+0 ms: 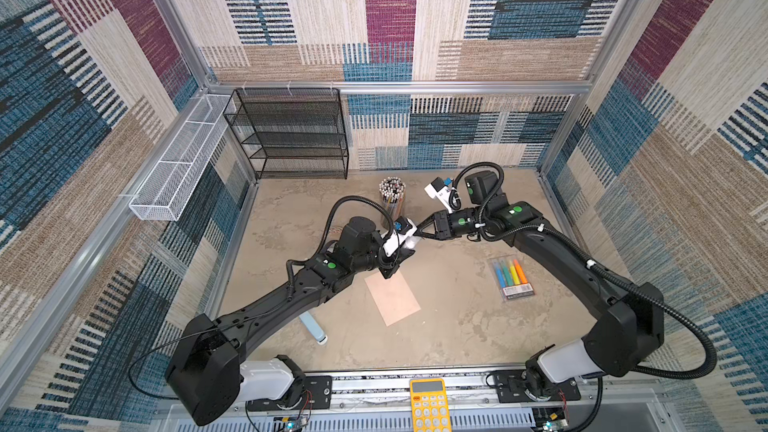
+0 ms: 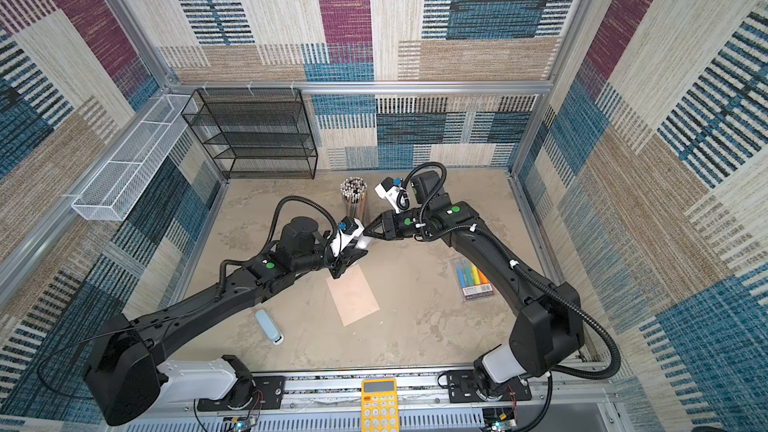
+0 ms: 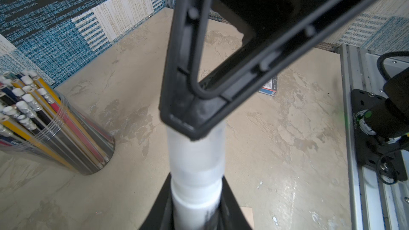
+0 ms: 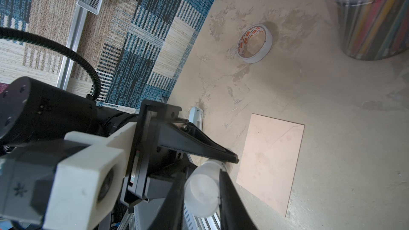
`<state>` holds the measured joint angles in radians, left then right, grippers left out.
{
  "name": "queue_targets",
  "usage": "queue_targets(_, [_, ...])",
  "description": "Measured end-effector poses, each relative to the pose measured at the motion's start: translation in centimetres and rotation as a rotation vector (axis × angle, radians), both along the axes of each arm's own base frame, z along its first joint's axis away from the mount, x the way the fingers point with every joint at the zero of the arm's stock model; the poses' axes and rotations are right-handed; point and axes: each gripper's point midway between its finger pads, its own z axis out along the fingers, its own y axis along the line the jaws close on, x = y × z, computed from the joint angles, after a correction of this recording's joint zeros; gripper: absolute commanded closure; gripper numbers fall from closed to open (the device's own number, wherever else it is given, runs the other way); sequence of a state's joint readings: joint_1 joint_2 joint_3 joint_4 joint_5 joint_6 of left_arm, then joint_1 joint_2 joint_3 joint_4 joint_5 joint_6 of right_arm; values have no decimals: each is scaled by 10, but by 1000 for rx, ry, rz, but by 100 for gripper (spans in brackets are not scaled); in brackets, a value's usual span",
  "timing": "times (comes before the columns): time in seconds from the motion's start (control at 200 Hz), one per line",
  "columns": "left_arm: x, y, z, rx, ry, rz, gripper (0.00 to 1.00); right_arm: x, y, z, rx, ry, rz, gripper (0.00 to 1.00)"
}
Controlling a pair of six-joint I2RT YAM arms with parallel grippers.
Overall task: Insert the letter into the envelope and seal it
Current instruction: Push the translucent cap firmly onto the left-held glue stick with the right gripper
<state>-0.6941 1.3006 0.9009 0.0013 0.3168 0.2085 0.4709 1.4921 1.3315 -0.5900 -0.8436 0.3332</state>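
Your desk (image 1: 457,326) carries the envelope (image 1: 392,299) flat at its middle, flap folded down, long axis running away from the arms' bases on a slight skew. There is no red letter in sight, and you cannot tell if it is inside. Above the envelope's far short edge, the left end effector (image 3: 195,204) clamps the body of a white stick (image 3: 195,158) and the right end effector (image 4: 202,192) pinches its cap end. The envelope lies just below the left one, so that arm is nearer.
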Motion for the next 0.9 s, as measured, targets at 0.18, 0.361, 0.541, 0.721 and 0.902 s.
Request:
queue_targets(0.18, [-3, 4, -3, 5, 1, 7, 100, -3, 4, -5, -14, 6, 10, 74])
queue_targets(0.361, [-3, 9, -3, -19, 1, 20, 100, -5, 7, -5, -20, -4, 16, 74])
queue_targets(0.541, [-2, 11, -2, -33, 9, 30, 100, -5, 10, -6, -25, -19, 17, 75])
queue_targets(0.721, [0, 13, -1, -47, 19, 39, 100, -4, 14, -9, -28, -43, 16, 77])
queue_targets(0.902, [0, 14, -1, -57, 39, 51, 100, -2, 18, -14, -40, -62, 9, 79])
